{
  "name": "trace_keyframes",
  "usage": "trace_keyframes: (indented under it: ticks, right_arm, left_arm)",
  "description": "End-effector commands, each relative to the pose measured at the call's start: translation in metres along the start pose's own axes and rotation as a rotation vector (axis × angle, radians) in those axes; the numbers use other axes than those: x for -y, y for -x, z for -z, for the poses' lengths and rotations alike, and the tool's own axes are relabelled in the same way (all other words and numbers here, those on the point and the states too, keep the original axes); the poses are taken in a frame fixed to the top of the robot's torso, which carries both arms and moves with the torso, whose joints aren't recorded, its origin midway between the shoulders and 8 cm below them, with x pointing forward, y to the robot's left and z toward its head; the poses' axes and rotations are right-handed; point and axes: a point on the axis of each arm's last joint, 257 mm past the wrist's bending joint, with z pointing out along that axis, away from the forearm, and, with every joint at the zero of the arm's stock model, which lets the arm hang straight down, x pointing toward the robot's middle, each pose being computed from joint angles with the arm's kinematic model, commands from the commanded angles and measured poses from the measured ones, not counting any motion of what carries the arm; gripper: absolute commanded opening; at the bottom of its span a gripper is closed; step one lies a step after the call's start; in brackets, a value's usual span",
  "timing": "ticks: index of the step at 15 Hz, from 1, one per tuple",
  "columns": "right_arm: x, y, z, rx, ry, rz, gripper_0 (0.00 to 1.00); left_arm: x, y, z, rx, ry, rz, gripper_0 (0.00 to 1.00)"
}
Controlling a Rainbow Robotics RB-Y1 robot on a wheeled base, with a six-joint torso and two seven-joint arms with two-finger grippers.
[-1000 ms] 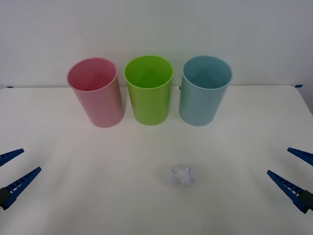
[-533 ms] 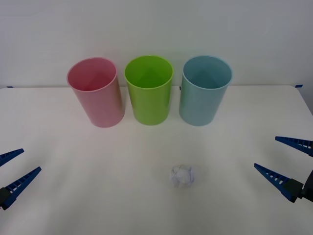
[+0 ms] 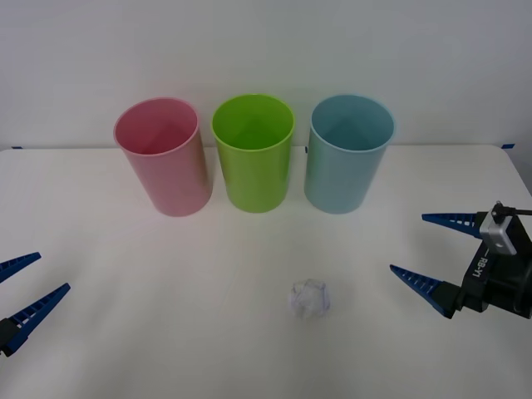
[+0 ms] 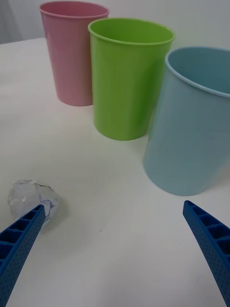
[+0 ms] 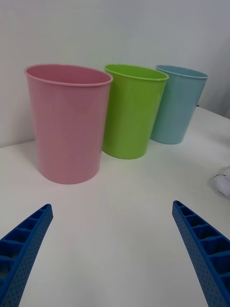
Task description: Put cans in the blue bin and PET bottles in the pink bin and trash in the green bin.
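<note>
The trash, a small wad of crinkled clear-white film, lies on the white table in front of the bins; it also shows in the right wrist view and at the edge of the left wrist view. The pink bin, green bin and blue bin stand upright in a row at the back. My right gripper is open, high over the table, a short way right of the trash and apart from it. My left gripper is open at the table's near left edge.
The white table runs back to a pale wall behind the bins. Small blue tape marks sit at its far corners. The bins stand close together with narrow gaps between them.
My right gripper has moved in from the right edge toward the trash, with its wrist now in the front view. The left gripper and the trash have stayed still.
</note>
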Motion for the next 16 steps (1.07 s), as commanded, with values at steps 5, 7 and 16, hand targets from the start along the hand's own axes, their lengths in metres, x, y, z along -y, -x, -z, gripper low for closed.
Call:
trace_keyframes:
  ticks: [5, 7, 16]
  right_arm:
    - [-0.017, -0.007, -0.029, -0.172, 0.034, 0.252, 1.00]
    - [-0.020, -0.008, -0.030, -0.240, 0.061, 0.329, 1.00]
    - [-0.062, 0.002, -0.036, -0.458, 0.149, 0.312, 1.00]
  left_arm:
    - [0.000, 0.000, 0.000, 0.000, 0.000, 0.000, 0.85]
    - [0.000, 0.000, 0.000, 0.000, 0.000, 0.000, 0.86]
    - [0.000, 0.000, 0.000, 0.000, 0.000, 0.000, 0.85]
